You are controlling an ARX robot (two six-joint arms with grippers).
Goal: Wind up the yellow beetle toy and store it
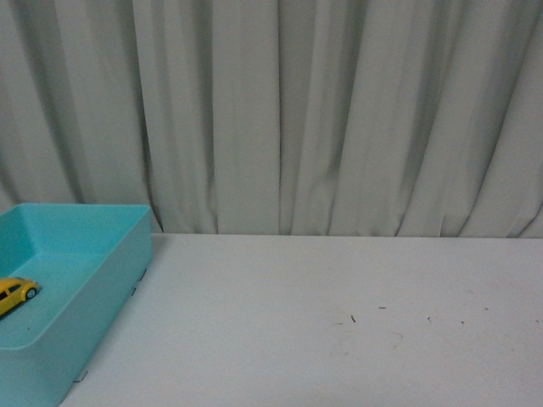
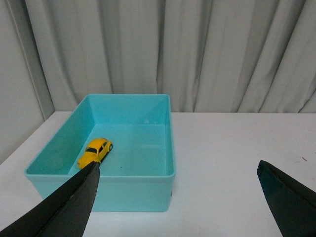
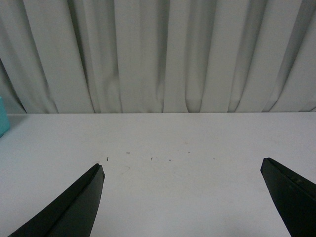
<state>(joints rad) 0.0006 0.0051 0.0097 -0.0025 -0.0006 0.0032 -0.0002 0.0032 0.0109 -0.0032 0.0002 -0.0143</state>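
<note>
- I read this as a staged lab or test station, not a home.
- A pleated grey-white curtain (image 1: pixel 339 119) closes off everything behind the far edge of my plain white table (image 1: pixel 339 339).

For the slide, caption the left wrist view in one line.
Yellow beetle toy resting inside the teal bin, left gripper open above the white table.

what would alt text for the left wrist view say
A yellow beetle toy sits on the floor of an open turquoise bin on a white table, with grey curtains behind. The open left gripper frames the foreground, holding nothing.
</note>
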